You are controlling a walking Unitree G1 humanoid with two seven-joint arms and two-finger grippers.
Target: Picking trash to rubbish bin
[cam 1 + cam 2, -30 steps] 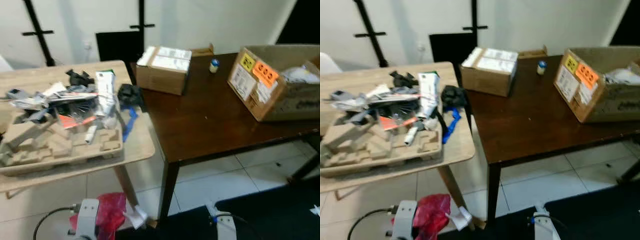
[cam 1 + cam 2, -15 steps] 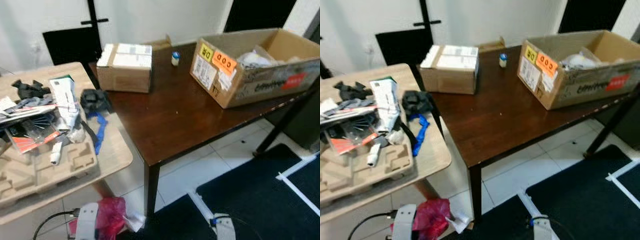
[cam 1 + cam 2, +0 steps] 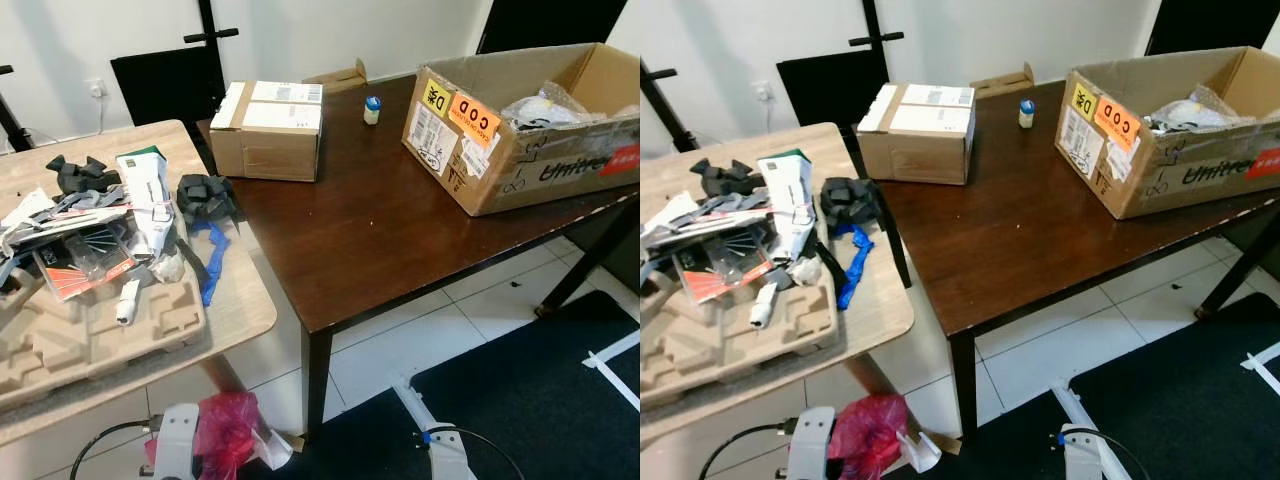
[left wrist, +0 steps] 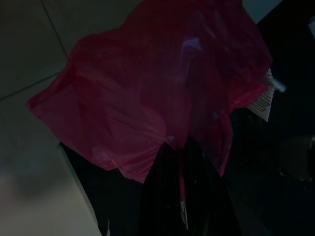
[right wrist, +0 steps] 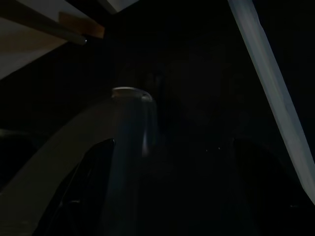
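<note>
A crumpled red plastic bag (image 3: 226, 443) hangs low over the tiled floor, beside my left arm (image 3: 176, 455) at the bottom edge. In the left wrist view my left gripper (image 4: 183, 204) is shut on the lower end of the red bag (image 4: 162, 83), and a white paper slip (image 4: 262, 101) hangs at the bag's side. Loose trash lies on the light wooden table (image 3: 245, 305): a white carton (image 3: 148, 195), black foam pieces (image 3: 205, 195), a blue strip (image 3: 213, 262) and a moulded pulp tray (image 3: 90, 335). My right arm (image 3: 445, 460) hangs idle.
A dark brown table (image 3: 380, 235) carries a closed cardboard box (image 3: 270, 130), a small bottle (image 3: 372, 110) and a large open box (image 3: 520, 125) with wrappings inside. One table leg (image 3: 315, 385) stands close ahead. A dark mat (image 3: 540, 400) covers the floor to the right.
The camera has swung right, then slightly back left, bringing more of the large open box into view. The red bag stays in my left gripper.
</note>
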